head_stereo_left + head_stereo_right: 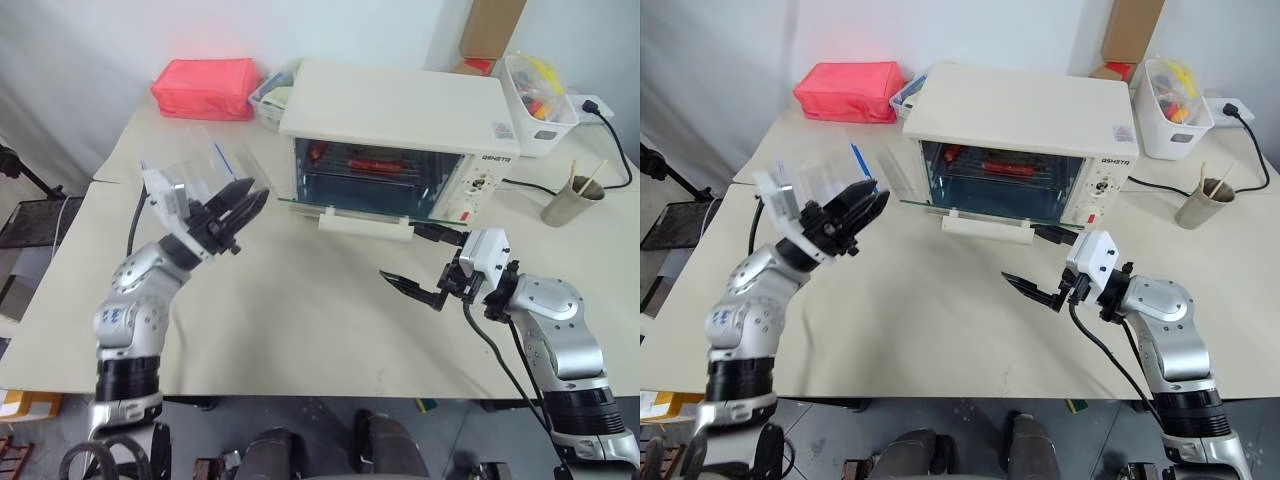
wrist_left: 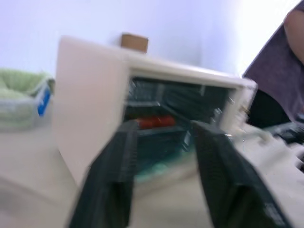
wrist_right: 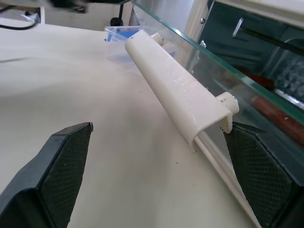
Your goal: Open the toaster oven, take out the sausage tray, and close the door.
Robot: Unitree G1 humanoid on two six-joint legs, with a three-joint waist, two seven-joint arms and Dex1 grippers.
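Observation:
The cream-white toaster oven (image 1: 400, 105) stands at the back of the table. Its glass door (image 1: 345, 206) is tilted partly open, with the bar handle (image 1: 365, 227) facing me. Inside, red sausages (image 1: 375, 162) lie on the sausage tray (image 1: 345, 172) on the rack. My left gripper (image 1: 242, 205) hovers left of the door, raised and pointing into the oven; its fingers (image 2: 118, 175) stand apart with nothing between them. Just in front of the handle's right end, my right gripper (image 1: 405, 255) is wide open and empty.
A clear plastic box with blue clips (image 1: 205, 160) sits behind my left gripper. At the back are a red pouch (image 1: 205, 87), a white bin (image 1: 540, 100) and a cup with sticks (image 1: 572, 200). A person (image 2: 285, 71) stands to the oven's right.

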